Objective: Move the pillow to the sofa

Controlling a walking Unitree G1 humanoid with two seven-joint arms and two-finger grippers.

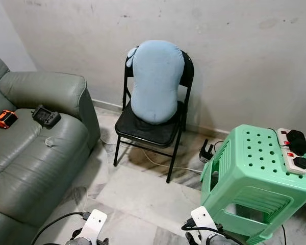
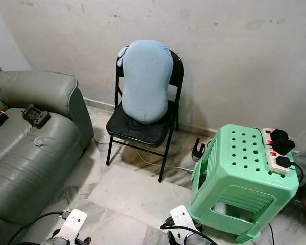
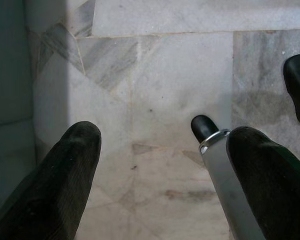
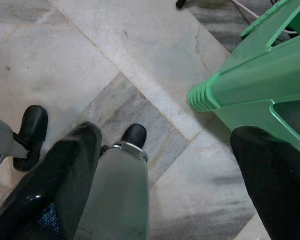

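the pale blue pillow (image 1: 155,81) stands upright on the seat of a black folding chair (image 1: 148,131), leaning on its backrest against the wall. the grey sofa (image 1: 35,148) is just beside the chair on the robot's left, with a black controller (image 1: 46,116) and an orange device (image 1: 5,119) lying on its cushion. a green plastic stool (image 1: 257,178) carrying a power strip (image 1: 293,150) stands to the right.

both arms hang low over the marble floor (image 3: 155,100): the left end effector (image 3: 165,170) has its 2 fingers spread apart with nothing between them, and the right end effector (image 4: 165,175) is likewise spread and holding nothing (its wrist view catches the stool's corner).

the pillow is not on the sofa, so the step in hand looks like the approach. the next move calls for stepping closer to the chair, raising both arms, and taking the soft pillow from either side.
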